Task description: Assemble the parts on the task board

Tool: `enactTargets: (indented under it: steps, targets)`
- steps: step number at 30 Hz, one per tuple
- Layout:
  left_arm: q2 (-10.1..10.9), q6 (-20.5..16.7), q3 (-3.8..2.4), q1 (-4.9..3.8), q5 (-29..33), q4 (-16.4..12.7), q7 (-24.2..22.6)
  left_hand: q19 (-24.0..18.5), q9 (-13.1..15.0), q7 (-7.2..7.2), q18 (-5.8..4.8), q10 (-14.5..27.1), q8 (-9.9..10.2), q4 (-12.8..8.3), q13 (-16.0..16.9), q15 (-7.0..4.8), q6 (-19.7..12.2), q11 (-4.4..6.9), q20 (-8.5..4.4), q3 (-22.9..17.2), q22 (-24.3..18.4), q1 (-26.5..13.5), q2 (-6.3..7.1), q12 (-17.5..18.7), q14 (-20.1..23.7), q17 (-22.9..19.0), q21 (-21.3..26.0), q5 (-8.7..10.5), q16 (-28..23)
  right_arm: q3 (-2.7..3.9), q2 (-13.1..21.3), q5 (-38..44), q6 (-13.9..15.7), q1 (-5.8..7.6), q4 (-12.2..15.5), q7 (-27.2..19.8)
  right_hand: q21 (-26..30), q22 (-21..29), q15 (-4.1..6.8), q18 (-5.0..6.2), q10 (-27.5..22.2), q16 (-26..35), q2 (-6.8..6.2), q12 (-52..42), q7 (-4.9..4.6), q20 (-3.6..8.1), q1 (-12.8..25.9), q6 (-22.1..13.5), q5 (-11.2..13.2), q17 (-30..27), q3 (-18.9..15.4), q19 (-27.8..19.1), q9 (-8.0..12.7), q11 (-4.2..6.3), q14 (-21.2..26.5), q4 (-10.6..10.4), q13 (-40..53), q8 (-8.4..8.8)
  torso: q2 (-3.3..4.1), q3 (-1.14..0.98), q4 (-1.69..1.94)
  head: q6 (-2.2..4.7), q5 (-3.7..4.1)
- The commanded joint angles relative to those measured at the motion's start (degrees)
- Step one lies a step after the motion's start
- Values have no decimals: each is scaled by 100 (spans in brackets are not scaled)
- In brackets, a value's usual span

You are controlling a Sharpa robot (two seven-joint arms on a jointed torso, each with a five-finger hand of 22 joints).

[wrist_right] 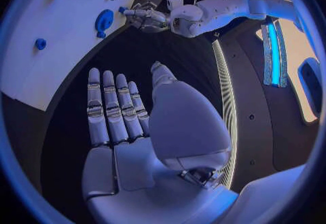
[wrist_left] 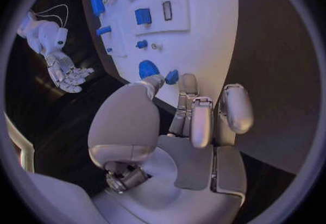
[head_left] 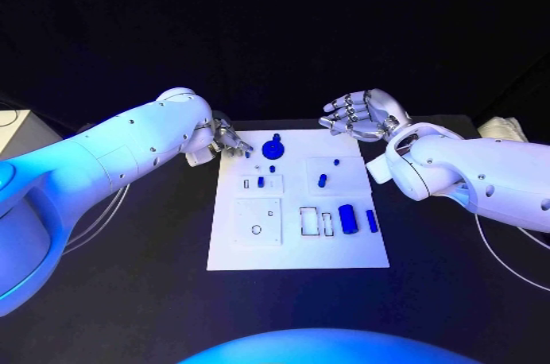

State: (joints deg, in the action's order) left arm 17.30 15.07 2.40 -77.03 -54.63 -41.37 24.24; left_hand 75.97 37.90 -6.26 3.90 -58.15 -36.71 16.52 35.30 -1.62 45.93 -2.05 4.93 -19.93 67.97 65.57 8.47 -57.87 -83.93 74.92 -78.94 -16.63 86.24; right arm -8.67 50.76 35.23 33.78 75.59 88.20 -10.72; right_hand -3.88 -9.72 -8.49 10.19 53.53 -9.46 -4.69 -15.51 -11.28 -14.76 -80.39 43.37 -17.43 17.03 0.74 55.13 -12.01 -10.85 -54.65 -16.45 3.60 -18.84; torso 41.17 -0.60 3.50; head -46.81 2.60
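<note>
Where robot hand [head_left: 230, 140] hovers, perhaps touching round part [head_left: 274, 149]

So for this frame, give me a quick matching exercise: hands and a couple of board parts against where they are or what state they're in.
Things:
1. left hand
2. right hand
3. round blue part
4. blue cylinder

Places or states:
A. lying in the task board's right near section
B. open, off the board past its far right corner
C. fingertips at the board's far left corner
D. near the board's far edge

Pairs: 1-C, 2-B, 3-D, 4-A

Bare table [head_left: 126, 276] flanks the task board [head_left: 298, 253]; parts [head_left: 347, 218] seemingly crowd its middle.
</note>
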Motion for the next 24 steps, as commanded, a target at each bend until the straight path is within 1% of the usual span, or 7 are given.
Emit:
enactTargets:
  steps: [1,7,11,13,19,24]
  targets:
    - [-21,-29,-3,3,80,17,-93,12,-9,5,93,26,27,2,-7,22,41,-1,6,-42,13,57,12,-20,-353,883,-30,8,17,3,-5,1,-26,0,6,-60,18,12,-33,27,38,43,-9,23,-314,-19,-45,17,-29,-12,38,-44,6,-19,10,3,0,34,-5,-3,4,-11,5]
    - [-18,-92,-6,5,102,26,-110,10,-12,6,93,24,28,10,-8,21,47,0,5,-52,11,63,-11,-22,-355,887,-29,10,20,3,-8,1,-36,0,2,-53,18,13,-34,27,40,44,-9,24,-314,-19,-44,18,-29,-14,38,-44,6,-19,9,3,0,34,-7,-1,3,-13,3]
    - [-15,-134,-10,6,128,23,-128,10,-14,7,93,24,29,11,-9,20,51,1,5,-62,12,71,-29,-23,-355,888,-30,10,21,3,-13,1,-43,0,-3,-50,18,18,-34,27,46,47,-9,28,-315,-20,-43,22,-29,-19,40,-46,6,-19,8,2,1,34,-7,-4,3,-17,3]
    - [-15,-155,-13,6,161,21,-145,15,-17,14,92,17,27,3,-4,17,62,6,2,-89,22,110,-67,-32,-356,891,-35,9,23,3,-16,1,-47,0,-9,-48,18,18,-34,27,46,47,-9,28,-315,-20,-43,22,-29,-19,40,-46,6,-19,8,2,1,34,-7,-5,2,-21,7]
    - [-21,-131,-15,5,218,19,-165,18,-16,22,90,19,21,-10,-11,12,71,13,-1,-111,29,162,-83,-32,-359,898,-39,12,28,3,-21,1,-53,0,-17,-44,17,25,-35,28,56,52,-9,33,-317,-22,-40,30,-29,-28,44,-48,7,-20,6,1,1,33,-2,-3,4,-26,20]
    - [-29,-91,-16,5,233,23,-172,17,-16,27,91,19,17,-17,-12,8,78,18,-5,-131,30,208,-95,-34,-361,904,-40,14,32,3,-22,1,-54,0,-17,-44,16,29,-35,28,62,55,-9,36,-317,-22,-39,34,-29,-33,46,-50,7,-20,4,1,2,32,-5,-5,5,-26,13]
